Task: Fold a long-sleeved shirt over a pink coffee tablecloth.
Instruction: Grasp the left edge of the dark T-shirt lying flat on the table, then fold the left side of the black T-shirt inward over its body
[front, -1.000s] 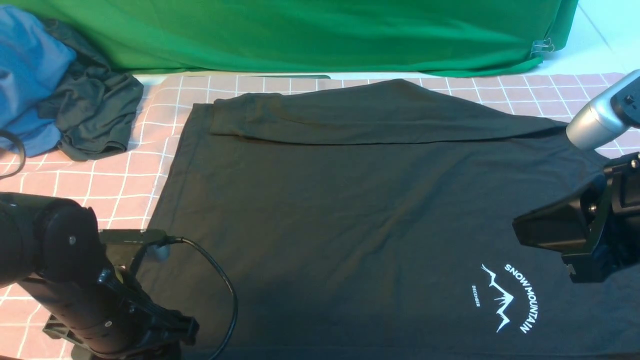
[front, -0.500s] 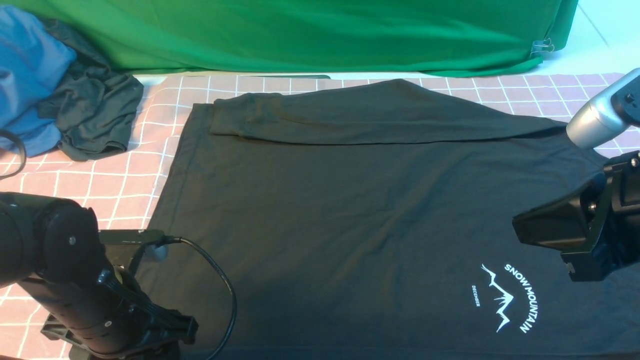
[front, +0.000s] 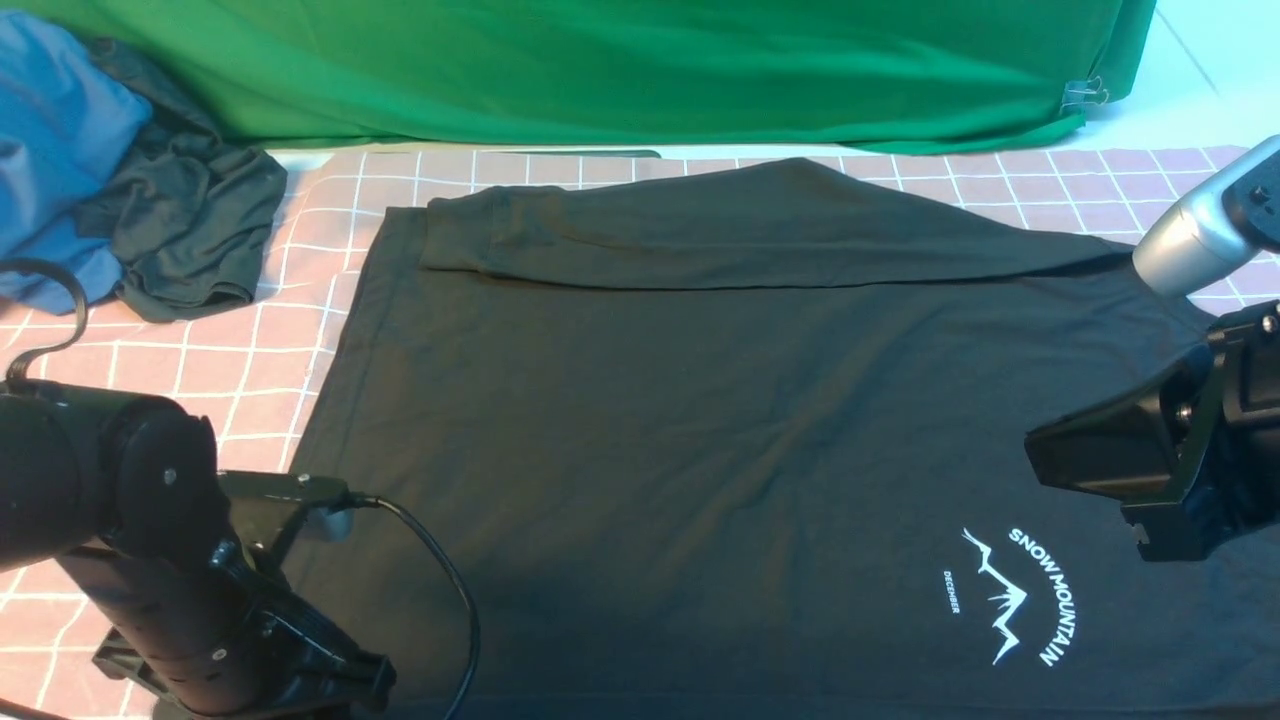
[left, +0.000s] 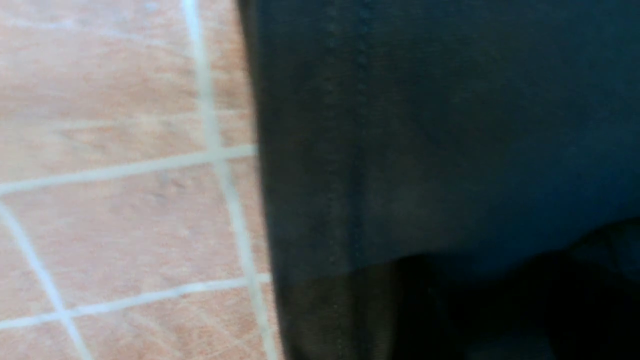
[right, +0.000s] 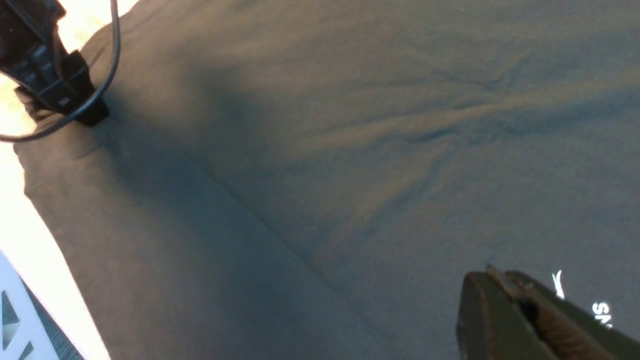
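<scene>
The large black long-sleeved shirt (front: 700, 430) lies flat on the dusty-pink, white-gridded coffee tablecloth (front: 230, 370) covering the worktop. Its far sleeve (front: 750, 240) is laid across the body. It looks light, limp and thin, so it should drape and wrinkle rather than hold a shape. I would pinch it at the stitched hem (left: 320, 200) and near the shoulder. The left pincer (left: 475, 310) is only a dark blur by the hem. The right pincer (right: 540, 320) shows, above the chest print. I cannot tell the gap of the left; the right is shut. No container appears.
</scene>
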